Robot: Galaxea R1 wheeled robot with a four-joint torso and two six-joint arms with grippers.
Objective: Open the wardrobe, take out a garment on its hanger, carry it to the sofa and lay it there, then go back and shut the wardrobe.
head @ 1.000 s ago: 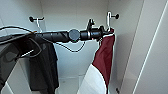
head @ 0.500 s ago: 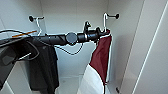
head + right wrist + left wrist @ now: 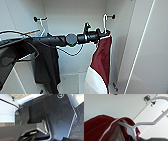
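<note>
Wardrobe [image 3: 140, 50] open. I have left gripper [image 3: 101, 33] at hanger [image 3: 105, 21]; jaws closed on it. Garment [image 3: 102, 57] is off right-hand hook [image 3: 112, 16]. Step: take-out. Next: carry hanger to sofa.

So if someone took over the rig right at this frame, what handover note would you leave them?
Left gripper: reached up to the white hanger at the maroon jacket's collar; jaws closed on it.
Right gripper: state cannot be told.
Wardrobe: open. The hanger hook is off the right-hand hook; the dark garment hangs on the left.
Done: doors opened, hanger reached.
Left: carry the jacket to the sofa, lay it down, return, close the wardrobe.
</note>
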